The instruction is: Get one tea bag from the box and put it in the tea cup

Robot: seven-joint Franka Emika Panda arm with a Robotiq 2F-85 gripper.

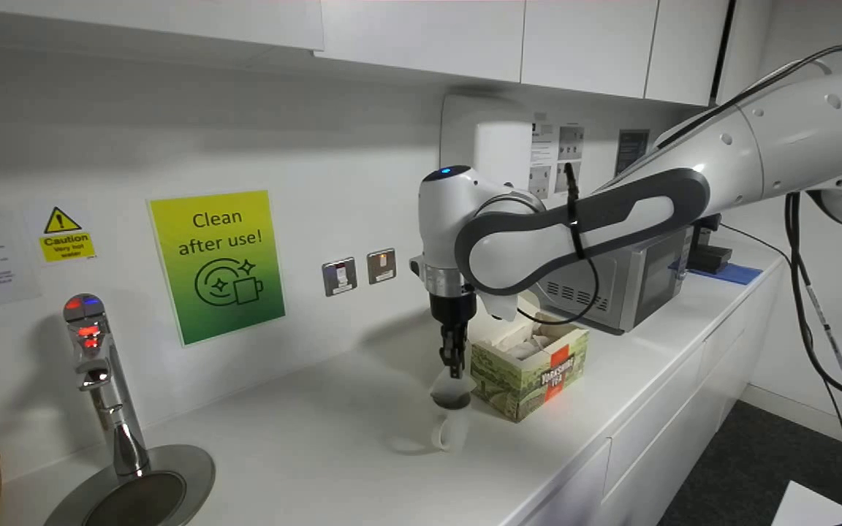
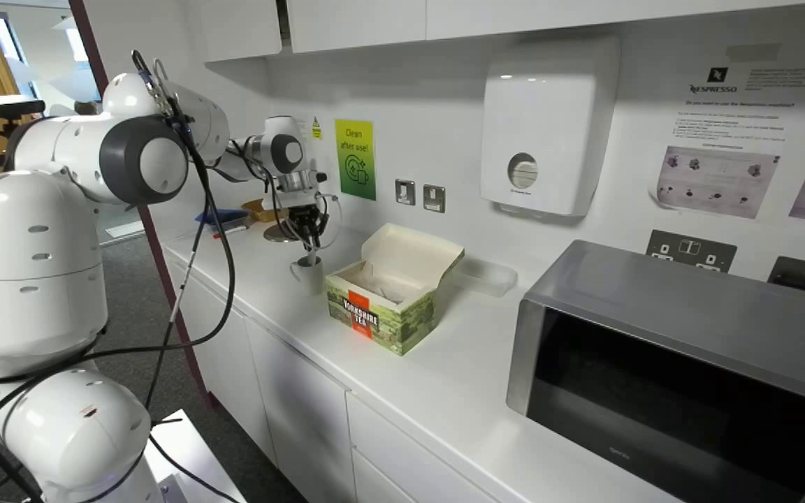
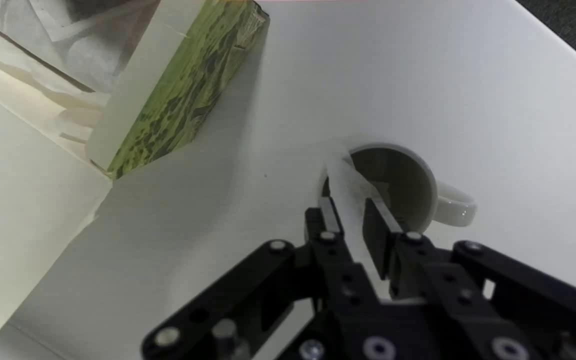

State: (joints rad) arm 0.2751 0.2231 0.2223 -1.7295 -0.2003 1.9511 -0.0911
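Observation:
The white tea cup (image 3: 420, 172) stands upright on the counter, its handle to the right in the wrist view. It shows in both exterior views (image 1: 456, 432) (image 2: 312, 278). My gripper (image 3: 349, 202) points down just above the cup (image 1: 454, 371) (image 2: 312, 246). Its fingers are partly open with a visible gap. A pale tea bag (image 3: 345, 177) lies under and between the fingertips, leaning across the cup's rim. Its lower end is hard to make out. A paler patch shows inside the cup. The open green and red box (image 1: 531, 376) (image 2: 383, 318) (image 3: 183, 85) stands beside the cup.
A grey microwave (image 2: 654, 328) (image 1: 611, 281) stands beyond the box. A clear plastic tray (image 2: 486, 277) lies behind the box by the wall. A tap (image 1: 103, 380) with a round drain (image 1: 198, 475) is on the cup's far side from the box. Cupboards (image 1: 421, 36) hang above.

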